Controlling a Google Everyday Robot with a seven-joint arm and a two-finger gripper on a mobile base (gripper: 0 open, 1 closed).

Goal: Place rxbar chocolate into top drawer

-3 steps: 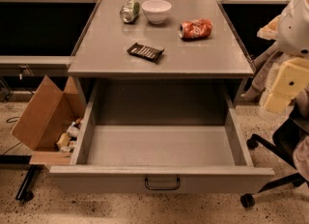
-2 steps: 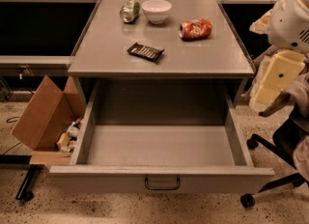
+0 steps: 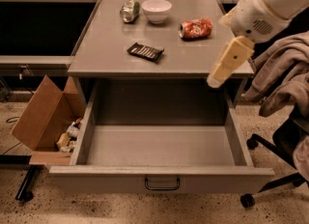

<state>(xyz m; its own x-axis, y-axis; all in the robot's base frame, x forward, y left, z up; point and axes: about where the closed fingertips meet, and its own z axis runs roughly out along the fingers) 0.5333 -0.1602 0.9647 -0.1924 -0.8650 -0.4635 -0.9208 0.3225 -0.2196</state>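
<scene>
here bar [image 3: 145, 51] flat on surface [image 3: 104, 49], drawer [image 3: 159, 147] open below; hand [image 3: 219, 73] over right edge, open.

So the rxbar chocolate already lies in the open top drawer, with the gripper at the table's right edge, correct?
Not quite: the camera view shows the rxbar chocolate on the tabletop; the top drawer is open, the gripper at the right edge.
</scene>
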